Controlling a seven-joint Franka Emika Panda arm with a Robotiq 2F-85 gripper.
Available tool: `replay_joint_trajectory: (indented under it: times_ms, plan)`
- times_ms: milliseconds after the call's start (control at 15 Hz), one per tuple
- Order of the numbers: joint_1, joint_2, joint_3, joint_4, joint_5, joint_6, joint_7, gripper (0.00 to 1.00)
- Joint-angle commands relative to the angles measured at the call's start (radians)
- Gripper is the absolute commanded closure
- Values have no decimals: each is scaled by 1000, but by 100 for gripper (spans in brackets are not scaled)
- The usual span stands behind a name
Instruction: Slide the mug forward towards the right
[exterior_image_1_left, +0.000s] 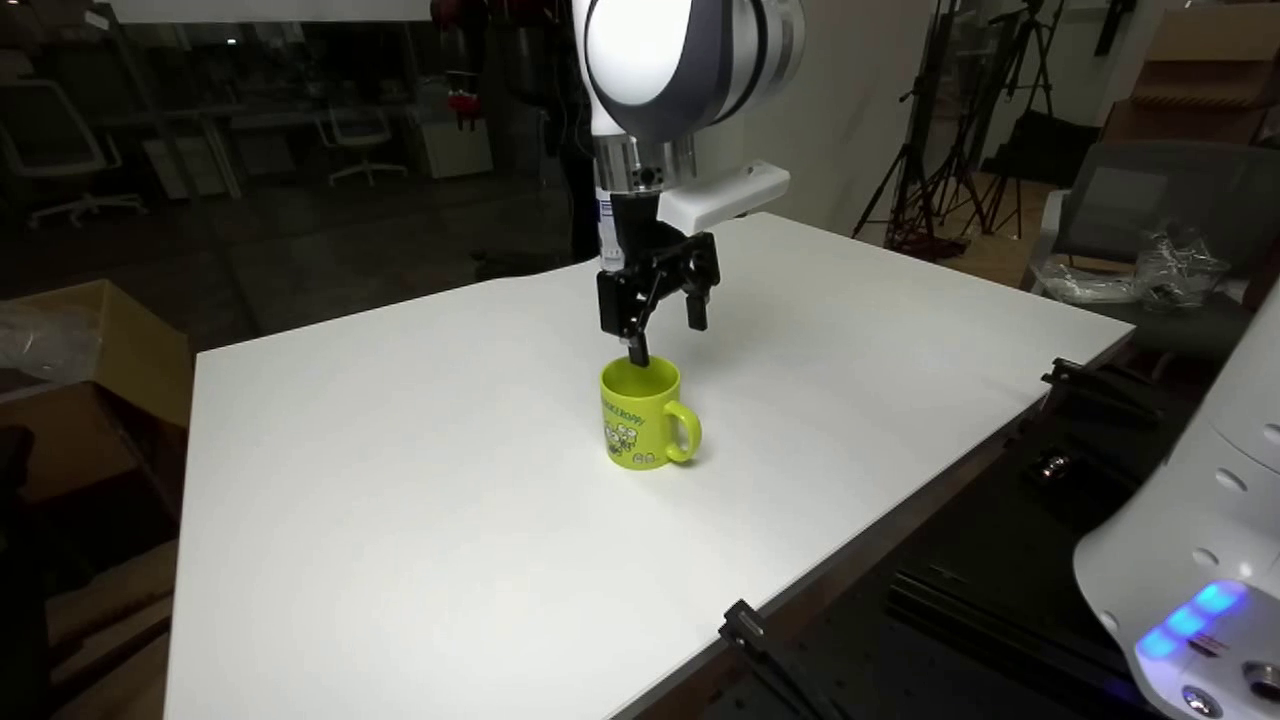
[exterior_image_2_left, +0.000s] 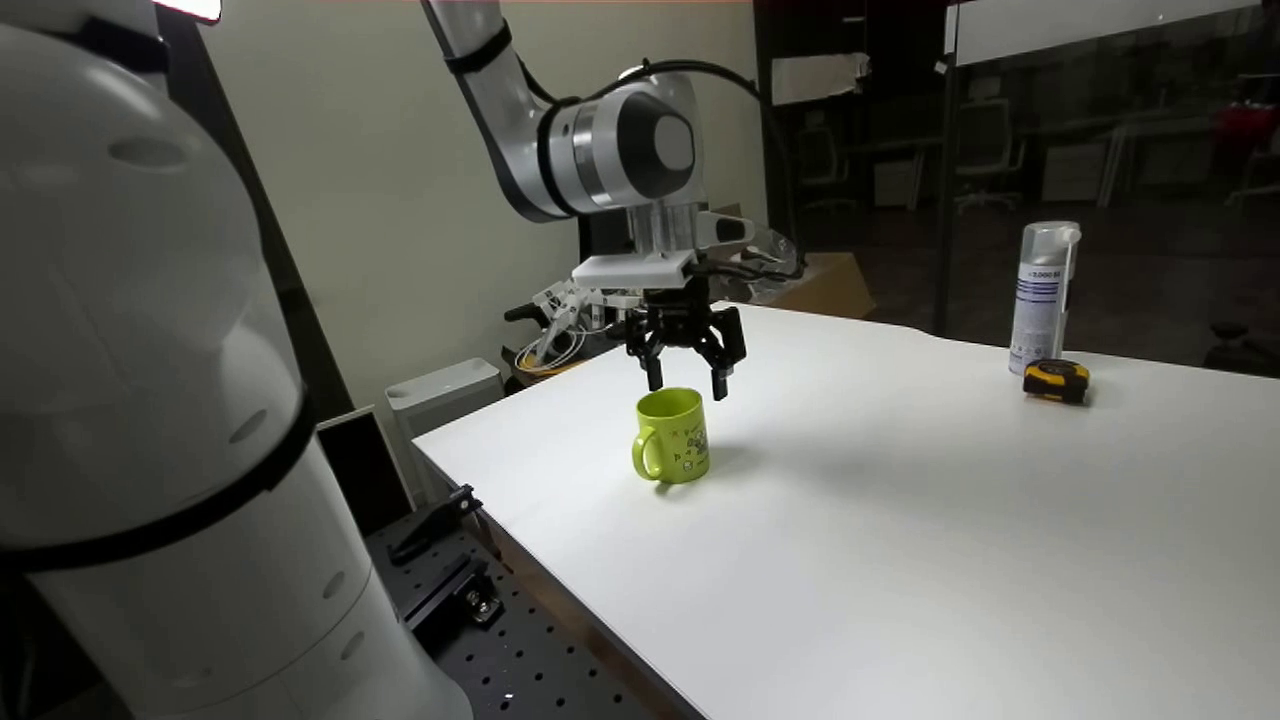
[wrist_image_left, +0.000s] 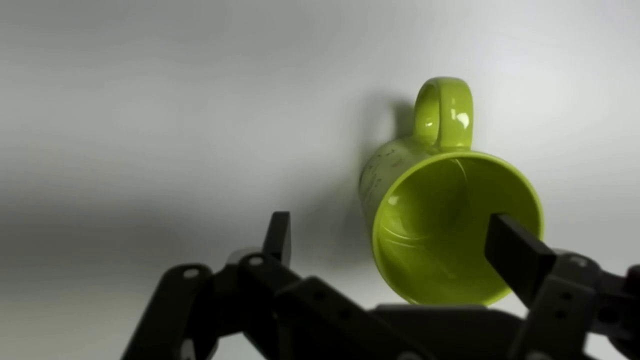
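Glossy lime-green cylindrical mug (exterior_image_1_left: 632, 418), upright on smooth white counter (exterior_image_1_left: 420, 540), sits below & twd robot-left edge (exterior_image_1_left: 192, 500) from spread, empty black two-finger gripper (exterior_image_1_left: 668, 342), one finger (wrist_image_left: 522, 260) over its mouth, prob. just abv rim.

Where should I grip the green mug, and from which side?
I'd probably pinch the mug by its wall, from above: it stands upright, open-topped, and in the wrist view the open gripper has a finger either side of that wall. The handle sits clear of both.
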Motion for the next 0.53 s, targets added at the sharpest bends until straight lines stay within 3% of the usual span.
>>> replay_joint_trajectory:
  times_ms: [0,467]
  plan:
    - [22,18,-17,-4,-17,34,-7,0]
    - [33,64,-31,1,-25,73,-21,0]
